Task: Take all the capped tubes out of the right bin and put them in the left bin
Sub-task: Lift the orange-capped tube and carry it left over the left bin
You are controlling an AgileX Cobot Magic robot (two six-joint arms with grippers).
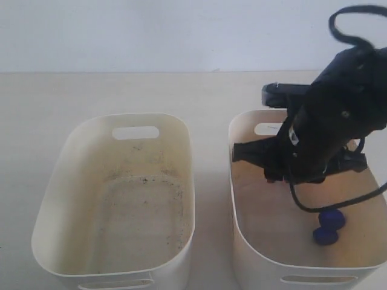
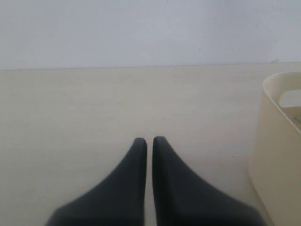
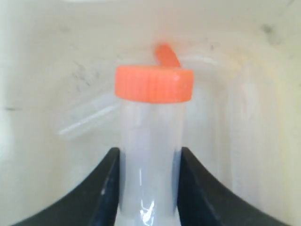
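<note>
The right gripper (image 3: 149,151) was down inside the right bin (image 1: 243,241). Its two jaws pressed against opposite sides of a clear tube (image 3: 150,183), gripping it. The tube's orange cap (image 3: 154,84) stood just past the fingertips. Beyond the tips and behind that cap, a second orange-capped tube (image 3: 167,54) lay against the bin's pale wall, its clear body slanting away to one side of the jaws.

In the exterior view the right arm (image 1: 329,130) hid the jaws. Two blue-capped tubes (image 1: 331,219) lay close together on the yellowish floor, apart from the arm's tip.

The left gripper (image 2: 149,141) hung over the bare table (image 2: 94,103). Its jaws were closed almost tip to tip, with nothing between them. The left bin (image 2: 277,155) stood off to one side of those tips, not touching them. Its speckled floor showed in the exterior view.
</note>
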